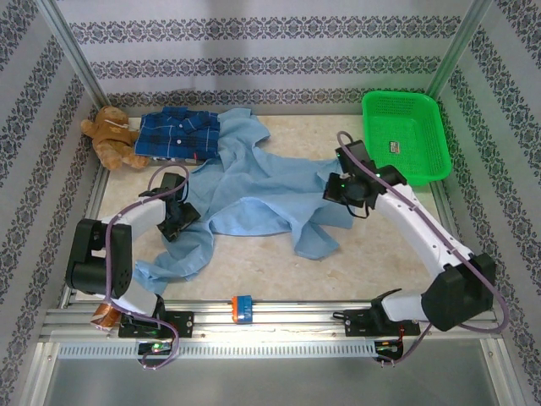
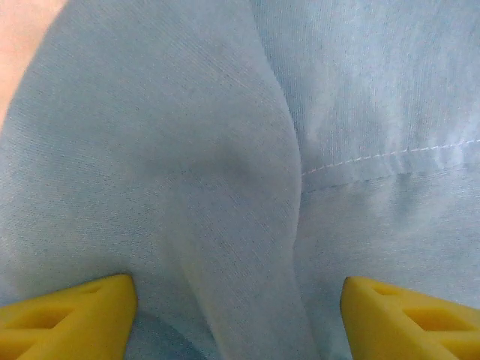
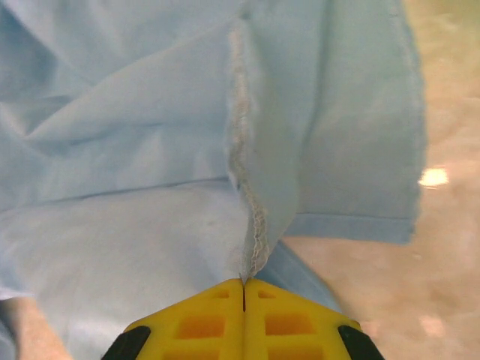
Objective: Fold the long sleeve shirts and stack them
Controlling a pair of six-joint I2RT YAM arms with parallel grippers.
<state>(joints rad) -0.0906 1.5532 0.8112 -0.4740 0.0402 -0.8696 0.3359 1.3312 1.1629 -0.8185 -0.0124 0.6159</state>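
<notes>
Yellow fingertips of the right gripper [image 3: 244,283] are pressed shut, and a raw seam of the light blue shirt [image 1: 254,182] is pinched between them at its right side. The left gripper [image 2: 238,300] is held wide open over the shirt's left sleeve, with a ridge of cloth between the jaws but not clamped. The shirt is spread crumpled. A green basket [image 1: 397,96] is set to its far right, the plaid shirt [image 1: 179,133] is laid touching its far-left edge, and a teddy bear [image 1: 112,135] is set farther left.

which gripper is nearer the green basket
Right. The right gripper pinches the light blue shirt close beside the basket; the left gripper is open over that shirt across the table.
</notes>
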